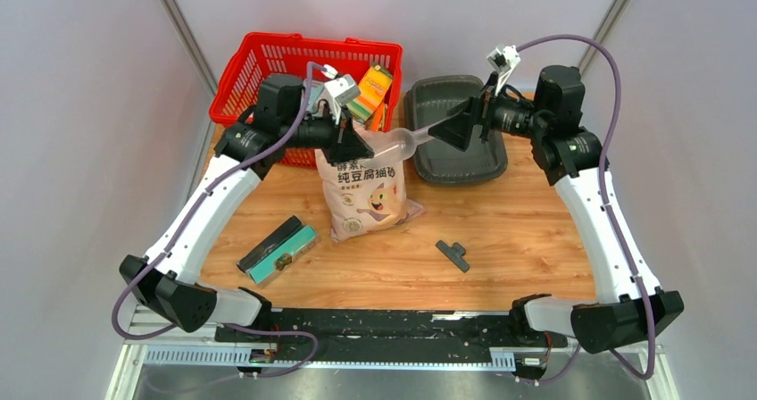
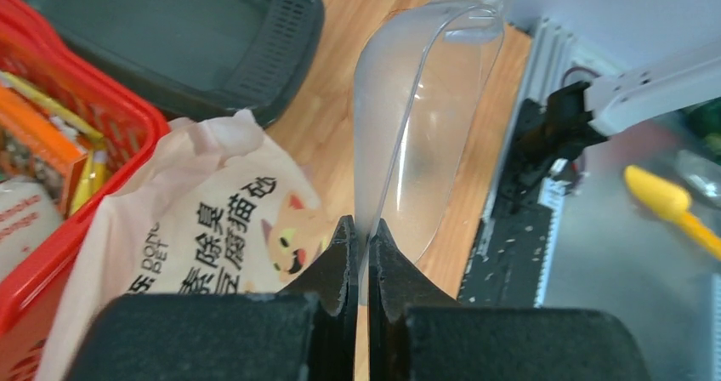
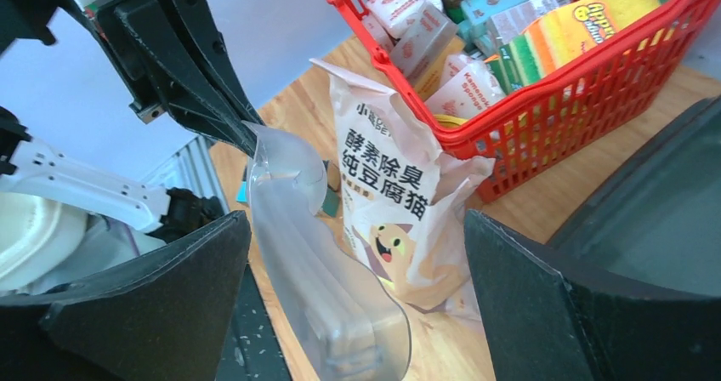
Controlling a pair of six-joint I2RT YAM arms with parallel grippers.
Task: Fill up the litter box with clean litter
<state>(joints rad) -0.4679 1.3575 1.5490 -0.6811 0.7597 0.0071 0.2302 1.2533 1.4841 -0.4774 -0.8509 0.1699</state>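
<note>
Left jaws clamp the clear scoop (image 1: pixel 403 141) over the bag (image 1: pixel 366 190); right jaws gape around its handle. Litter box (image 1: pixel 464 163) lies behind on the counter (image 1: pixel 536 230), beside the basket (image 1: pixel 234 79).

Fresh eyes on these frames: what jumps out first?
A clear scoop hangs mid-table between both arms, pinched by the left end effector, with the right end effector open around its other end. Below stands the pink litter bag. The dark litter box at back right looks empty, and a stocked red basket sits back left.
</note>
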